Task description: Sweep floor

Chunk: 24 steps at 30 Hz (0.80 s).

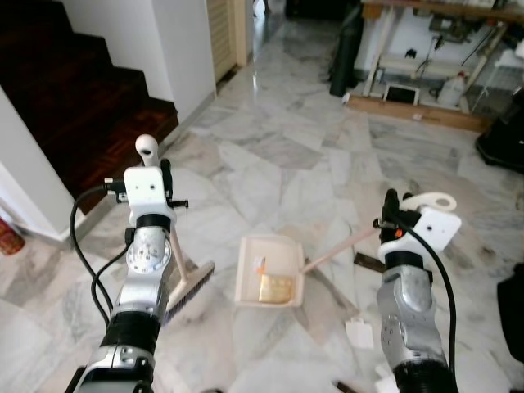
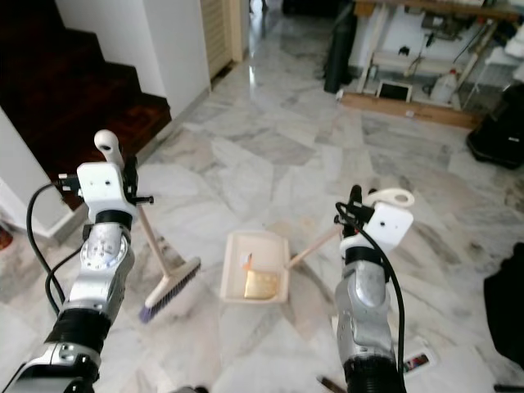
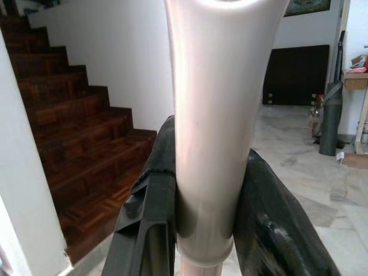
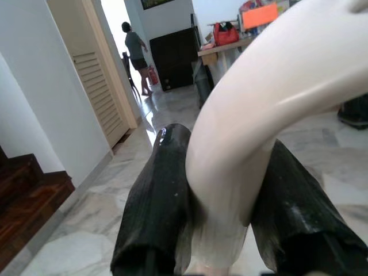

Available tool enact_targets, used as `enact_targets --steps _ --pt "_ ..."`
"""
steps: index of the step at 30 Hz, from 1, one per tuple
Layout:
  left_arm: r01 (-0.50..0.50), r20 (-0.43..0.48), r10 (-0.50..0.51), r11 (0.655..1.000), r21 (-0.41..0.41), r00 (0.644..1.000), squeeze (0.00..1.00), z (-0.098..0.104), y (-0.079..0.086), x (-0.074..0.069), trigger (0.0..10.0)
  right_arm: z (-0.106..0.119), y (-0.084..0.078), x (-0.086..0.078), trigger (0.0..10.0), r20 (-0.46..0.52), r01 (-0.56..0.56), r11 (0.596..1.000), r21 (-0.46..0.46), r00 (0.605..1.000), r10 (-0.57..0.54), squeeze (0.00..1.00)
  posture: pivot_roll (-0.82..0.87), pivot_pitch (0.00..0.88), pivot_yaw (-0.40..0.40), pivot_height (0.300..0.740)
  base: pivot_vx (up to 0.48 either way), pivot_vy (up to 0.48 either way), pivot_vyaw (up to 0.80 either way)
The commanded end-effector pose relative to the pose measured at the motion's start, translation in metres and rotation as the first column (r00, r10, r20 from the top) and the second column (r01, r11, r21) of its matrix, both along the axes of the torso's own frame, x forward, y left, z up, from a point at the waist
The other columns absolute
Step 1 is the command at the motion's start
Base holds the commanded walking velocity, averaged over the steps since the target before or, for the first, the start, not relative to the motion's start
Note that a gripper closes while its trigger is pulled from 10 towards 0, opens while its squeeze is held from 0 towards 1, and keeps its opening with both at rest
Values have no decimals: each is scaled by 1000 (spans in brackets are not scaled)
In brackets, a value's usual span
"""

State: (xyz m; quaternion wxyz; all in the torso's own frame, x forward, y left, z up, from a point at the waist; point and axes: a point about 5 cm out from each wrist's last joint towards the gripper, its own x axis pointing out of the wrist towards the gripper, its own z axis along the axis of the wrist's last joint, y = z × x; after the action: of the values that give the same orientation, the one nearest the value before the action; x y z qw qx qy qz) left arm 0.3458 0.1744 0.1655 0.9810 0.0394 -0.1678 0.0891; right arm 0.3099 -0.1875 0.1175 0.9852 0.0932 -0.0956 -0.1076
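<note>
Grey-veined marble floor. Cream plastic dustpan, centre, holding yellow debris; its long handle runs to 3 o'clock, right gripper clamped on it, likely steadying it. Pale-handled broom, 9 o'clock, bristles grounded, left gripper clamped round handle, ready to sweep.

Cream broom leaning, bristles on floor beside cream dustpan w/ debris.

A marble floor is seen, with a dustpan, a brush head and paper scraps resting on it.
</note>
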Motion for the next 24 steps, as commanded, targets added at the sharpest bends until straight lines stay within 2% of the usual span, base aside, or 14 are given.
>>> enact_targets --steps 1,24 --pt "22 54 -23 1000 18 998 0 14 -6 3 10000 16 -5 1 10000 67 25 1000 3 997 -25 0 -57 0 25 740 0 0 0" --pt "39 33 -40 999 9 999 0 11 -12 4 10000 18 -4 5 10000 69 27 1000 -7 997 -26 0 -49 0 28 740 0 266 0"
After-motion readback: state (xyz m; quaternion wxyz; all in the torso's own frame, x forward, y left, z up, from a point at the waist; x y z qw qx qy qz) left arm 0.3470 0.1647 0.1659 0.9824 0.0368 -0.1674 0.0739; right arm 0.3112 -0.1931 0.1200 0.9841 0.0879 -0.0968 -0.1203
